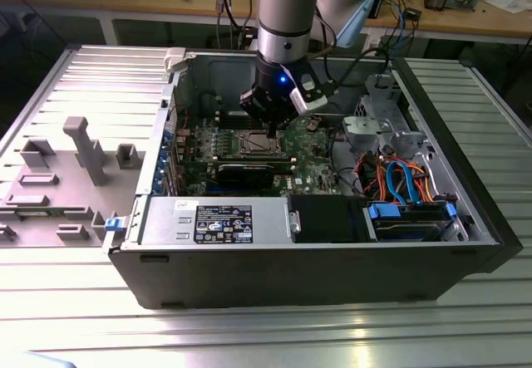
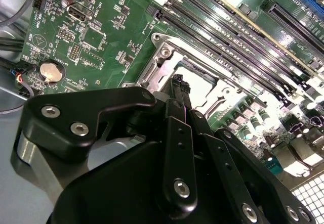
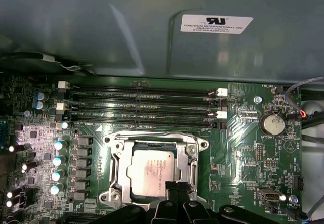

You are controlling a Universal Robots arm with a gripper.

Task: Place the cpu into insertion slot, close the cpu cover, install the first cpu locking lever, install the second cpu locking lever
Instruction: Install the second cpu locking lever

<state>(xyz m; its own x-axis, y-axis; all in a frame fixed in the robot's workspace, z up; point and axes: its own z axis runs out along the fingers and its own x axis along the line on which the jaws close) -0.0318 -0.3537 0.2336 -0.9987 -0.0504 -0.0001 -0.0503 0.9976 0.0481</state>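
The cpu (image 3: 151, 169), a silvery-grey square chip, lies flat in the insertion slot (image 3: 107, 141) on the green motherboard. The cpu cover (image 3: 152, 145), a thin metal frame, lies down around the chip. My gripper (image 3: 175, 186) hovers at the chip's near edge with its black fingers pressed together and nothing between them. In the second wrist view the gripper (image 2: 178, 80) points down at the bright cpu (image 2: 200, 86) inside the slot's metal rim (image 2: 167, 52). In the exterior view the gripper (image 1: 268, 127) hangs just above the insertion slot (image 1: 256, 144) inside the open computer case.
Long black memory slots (image 3: 142, 107) run beside the socket, and a coin battery (image 3: 272, 124) sits on the board. The case wall (image 3: 152, 32) rises behind. A labelled power supply (image 1: 216, 218) and a drive bay with blue and orange cables (image 1: 407, 185) fill the case front. Grey fixtures (image 1: 83, 148) stand outside.
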